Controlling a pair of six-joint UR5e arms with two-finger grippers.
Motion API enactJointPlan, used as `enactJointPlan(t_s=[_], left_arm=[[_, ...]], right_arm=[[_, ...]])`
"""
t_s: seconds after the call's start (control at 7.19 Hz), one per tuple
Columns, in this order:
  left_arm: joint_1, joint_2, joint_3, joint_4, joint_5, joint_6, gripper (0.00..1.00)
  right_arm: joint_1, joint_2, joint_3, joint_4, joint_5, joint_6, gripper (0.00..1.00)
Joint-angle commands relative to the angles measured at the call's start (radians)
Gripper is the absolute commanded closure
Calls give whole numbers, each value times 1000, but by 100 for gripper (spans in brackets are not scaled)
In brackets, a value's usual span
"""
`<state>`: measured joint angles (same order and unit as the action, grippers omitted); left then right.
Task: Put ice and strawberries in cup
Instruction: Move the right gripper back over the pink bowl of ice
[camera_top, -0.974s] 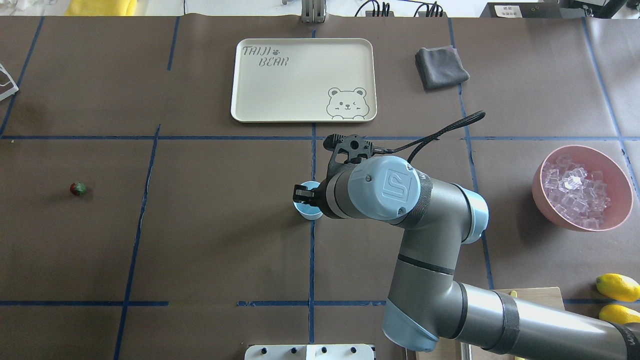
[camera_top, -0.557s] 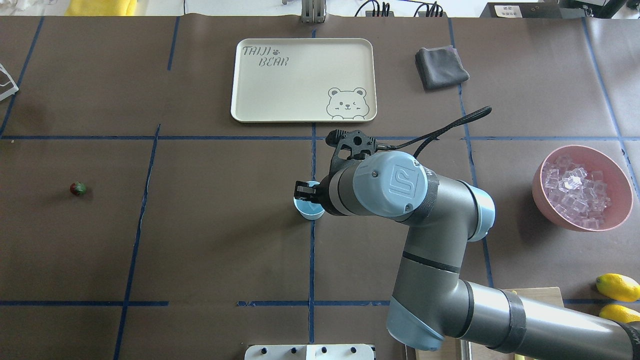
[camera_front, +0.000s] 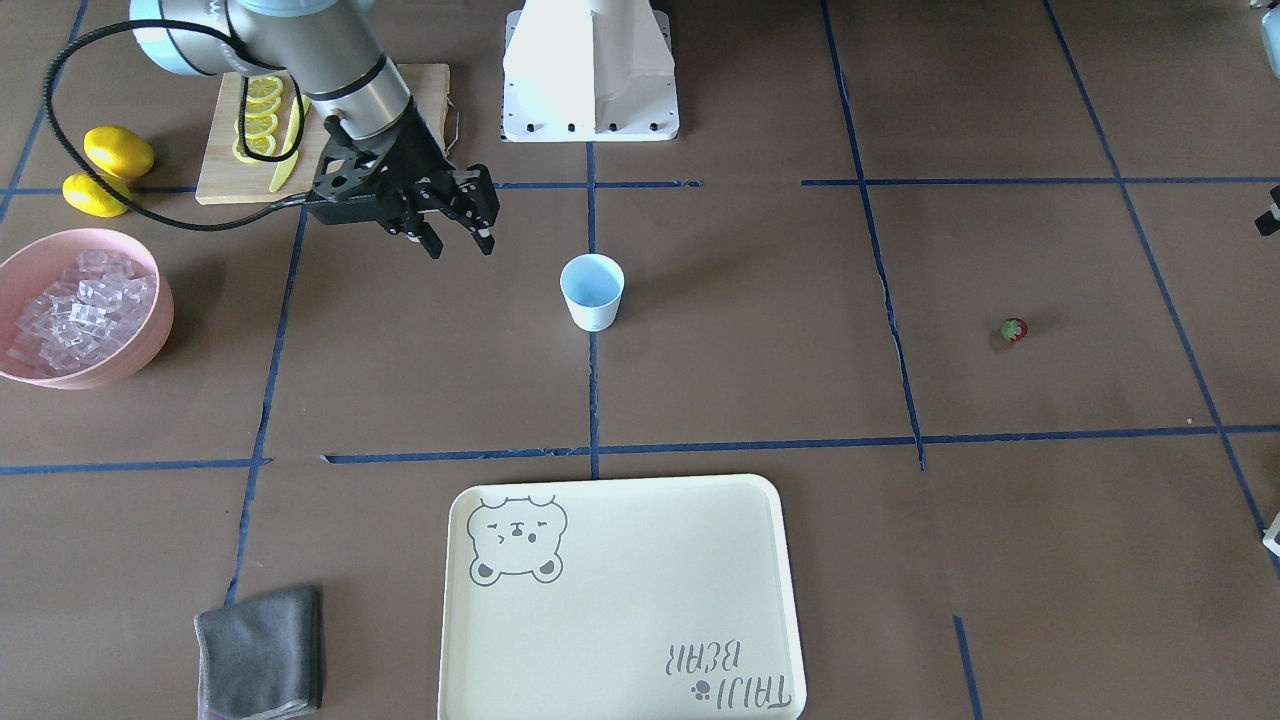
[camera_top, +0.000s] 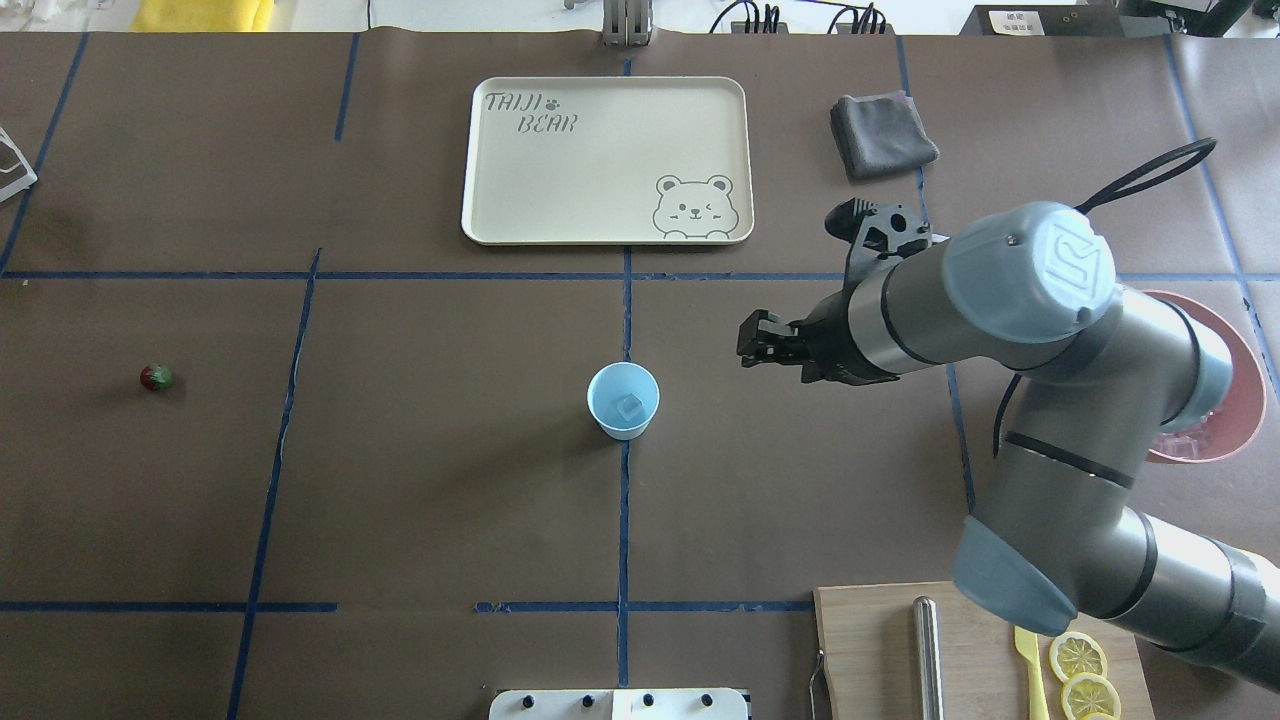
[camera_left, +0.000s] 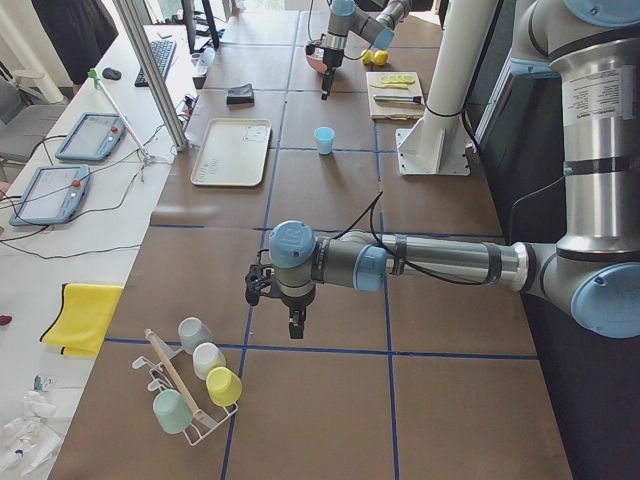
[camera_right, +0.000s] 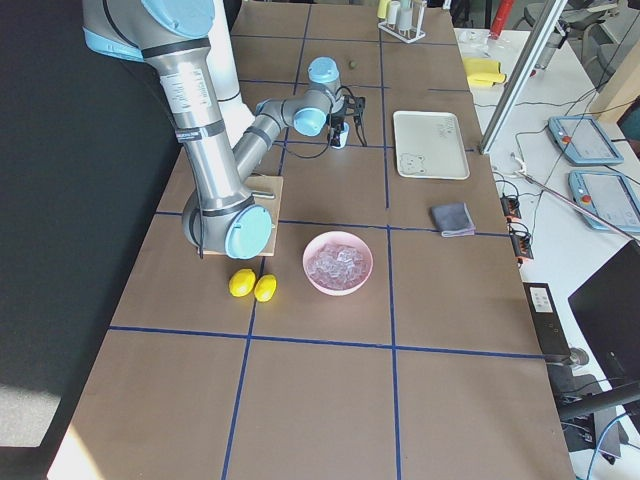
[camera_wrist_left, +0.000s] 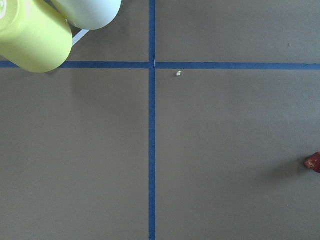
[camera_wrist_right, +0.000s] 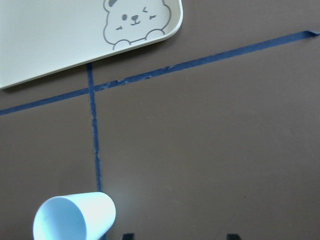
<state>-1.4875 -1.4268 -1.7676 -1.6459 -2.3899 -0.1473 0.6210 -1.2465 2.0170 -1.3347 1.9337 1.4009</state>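
Clear ice (camera_top: 630, 406) is sitting in the cup (camera_top: 601, 396), showing only overhead; right claw (camera_front: 460, 246) is hanging open nearby; left claw (camera_left: 297, 328), cannot tell.

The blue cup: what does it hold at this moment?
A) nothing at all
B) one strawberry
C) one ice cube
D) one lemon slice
C: the overhead view shows one clear ice cube at the bottom of the cup, while the strawberry lies far from it, toward the robot's left.
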Motion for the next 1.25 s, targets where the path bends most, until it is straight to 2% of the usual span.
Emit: enactJointPlan(t_s=[0.0,0.28,0.56,0.83,1.11], left_arm=[[1,0,-1,0,0,0,0],[1,8,-3,-3,0,0,0],[1,9,-1,-2,0,0,0],[0,9,-3,-2,0,0,0],[1,9,-3,-2,0,0,0]], right_arm=[[116,-188,61,6,82,-215,28],[230,-325,57,8,140,-419,28],[319,-419,34,2,149,-593,27],[412,-433,-45,2,215,-730,27],[433,-421,-131,6,237,-744,22]])
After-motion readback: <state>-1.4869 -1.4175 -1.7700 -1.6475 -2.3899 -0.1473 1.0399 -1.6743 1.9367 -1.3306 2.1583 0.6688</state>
